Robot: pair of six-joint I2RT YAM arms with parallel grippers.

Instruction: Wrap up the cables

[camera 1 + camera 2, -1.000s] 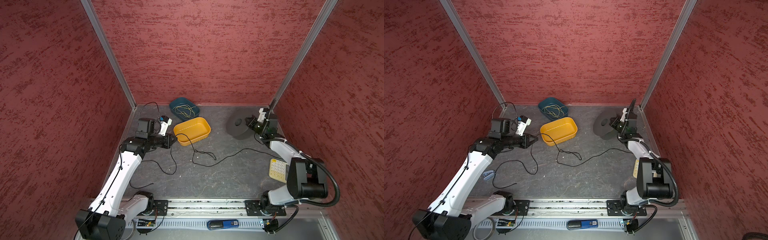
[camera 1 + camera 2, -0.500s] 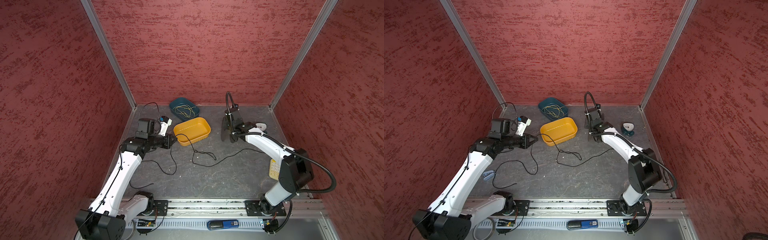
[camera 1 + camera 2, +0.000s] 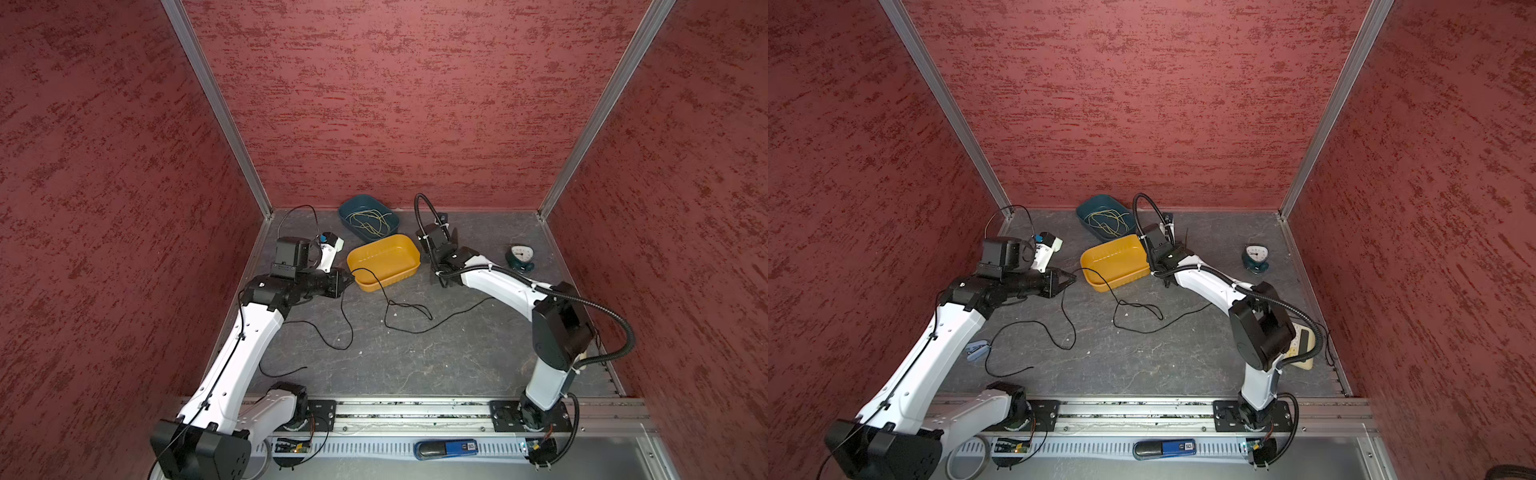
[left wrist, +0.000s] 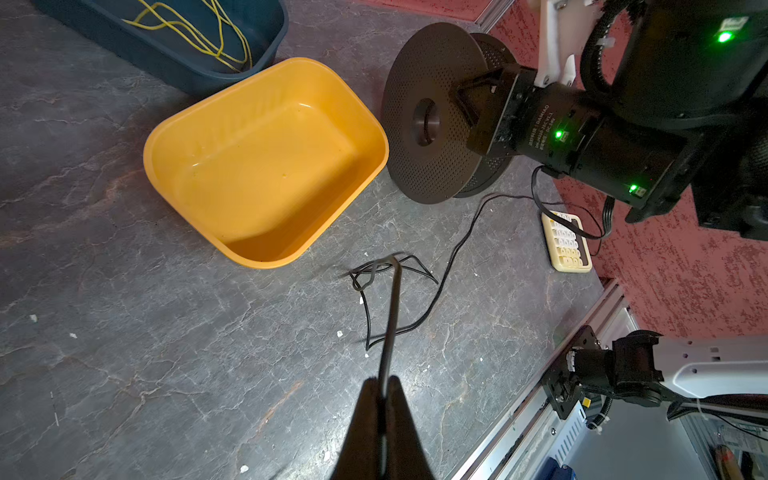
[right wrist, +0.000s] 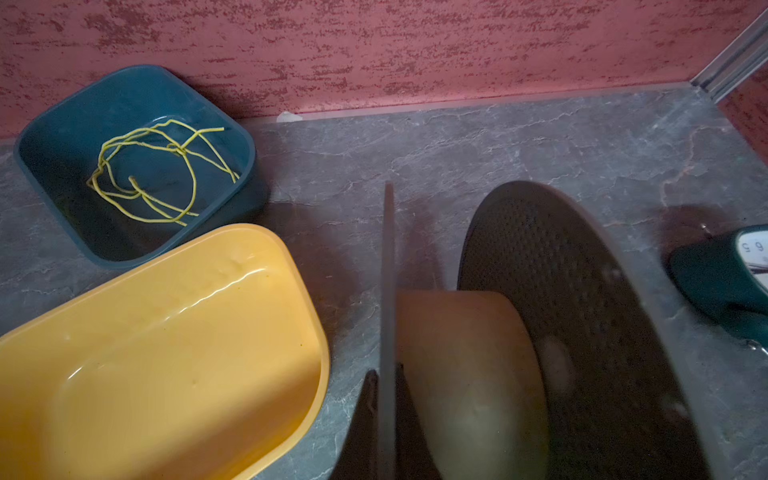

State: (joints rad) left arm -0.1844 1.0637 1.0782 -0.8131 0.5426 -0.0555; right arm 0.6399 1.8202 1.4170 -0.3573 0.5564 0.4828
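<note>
Fingers closed: left gripper point(image 4: 384, 388) pinches the black cord point(image 4: 390, 307), right gripper point(image 5: 384, 382) clamps the spool point(image 4: 415, 75) flange; winding probably starts once cord reaches its hub.

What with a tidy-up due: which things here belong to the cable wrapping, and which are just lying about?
For the job: black cable, pinched in the shut left gripper; black spool, its flange clamped by the shut right gripper.
Lying about: empty yellow tray; blue tray with yellow wire; clock; calculator.
</note>
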